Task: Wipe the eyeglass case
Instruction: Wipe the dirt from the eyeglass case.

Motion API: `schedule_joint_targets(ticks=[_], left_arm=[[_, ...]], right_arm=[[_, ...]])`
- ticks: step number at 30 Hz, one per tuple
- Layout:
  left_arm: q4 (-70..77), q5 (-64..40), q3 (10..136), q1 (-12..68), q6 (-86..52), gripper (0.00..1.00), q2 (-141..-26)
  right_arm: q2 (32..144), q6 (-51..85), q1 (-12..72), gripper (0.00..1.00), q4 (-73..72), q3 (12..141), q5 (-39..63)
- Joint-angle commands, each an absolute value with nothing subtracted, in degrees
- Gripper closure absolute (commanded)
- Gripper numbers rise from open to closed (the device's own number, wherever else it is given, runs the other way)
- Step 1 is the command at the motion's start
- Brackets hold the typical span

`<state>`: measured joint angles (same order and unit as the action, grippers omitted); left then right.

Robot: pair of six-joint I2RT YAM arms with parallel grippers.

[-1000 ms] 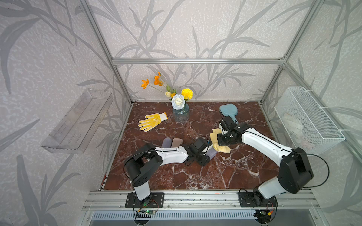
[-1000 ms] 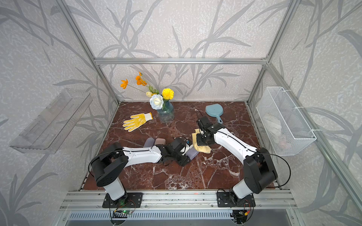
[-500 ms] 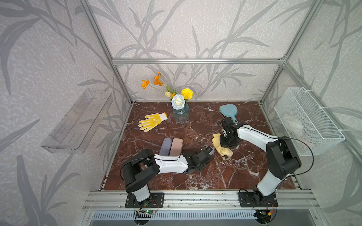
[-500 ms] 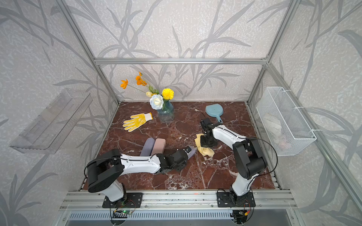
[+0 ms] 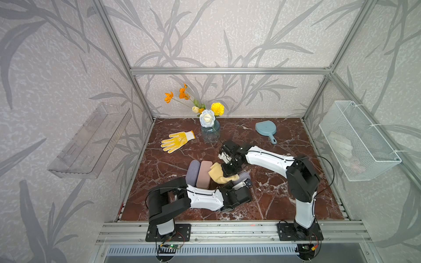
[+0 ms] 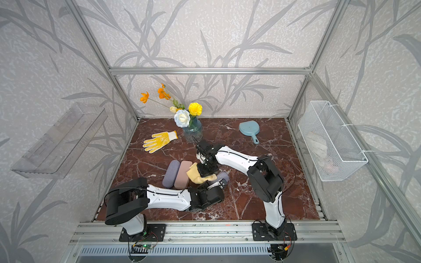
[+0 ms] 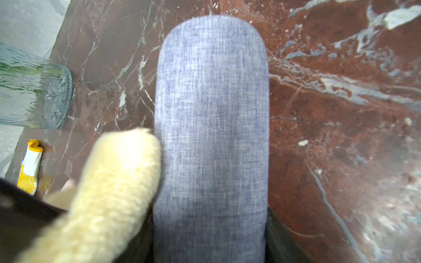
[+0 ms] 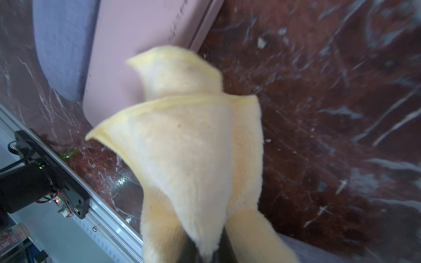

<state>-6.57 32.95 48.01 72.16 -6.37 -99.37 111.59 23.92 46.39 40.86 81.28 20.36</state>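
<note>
Near the middle of the marble table [image 5: 273, 200], beside two spare cases [image 5: 193, 173] lying together, the left claw [image 5: 242, 183] grips one end of the blue-grey eyeglass case [image 7: 211, 136], likely to steady it with its woven top exposed. The right claw [image 5: 229, 171], closed tight on a yellow cloth [image 8: 193, 148], presses the folds against the case's side for wiping.

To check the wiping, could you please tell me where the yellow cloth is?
In both top views, the yellow cloth hangs from the right gripper, against the blue-grey eyeglass case in the left gripper, beside the pink case.
</note>
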Motion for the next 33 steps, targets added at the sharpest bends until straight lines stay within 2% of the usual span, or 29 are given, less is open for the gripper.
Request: schedule_joint_targets(ticks=[1, 7, 10, 19, 26, 30, 33], left_arm=[[-11.0, 36.6, 48.7, 71.8, -7.5, 1.00, -101.1], [-11.5, 37.0, 48.9, 71.8, -9.0, 1.00, -101.3], [-11.5, 36.9, 48.9, 71.7, -9.3, 1.00, -101.4], [-11.2, 33.2, 49.3, 70.5, -8.0, 1.00, -101.9], [-11.5, 26.7, 48.9, 67.1, -9.1, 1.00, -100.9], [-10.3, 19.5, 47.2, 62.5, -12.6, 1.00, -99.2], [-11.1, 16.1, 47.9, 60.8, -13.3, 1.00, -99.6]], right_arm=[[109.5, 24.3, 42.0, 1.00, 42.7, 75.3, 22.7], [107.2, 20.4, 32.4, 1.00, 46.6, 69.7, 9.2], [105.7, 19.8, 28.5, 1.00, 46.5, 68.4, 6.6], [105.2, 15.7, 31.1, 1.00, 46.7, 68.0, 3.5], [99.1, 14.6, 33.5, 1.00, 41.2, 60.5, 18.5], [94.0, 20.1, 33.4, 1.00, 37.6, 53.9, 25.8], [90.5, 25.5, 34.0, 1.00, 32.2, 49.4, 35.2]])
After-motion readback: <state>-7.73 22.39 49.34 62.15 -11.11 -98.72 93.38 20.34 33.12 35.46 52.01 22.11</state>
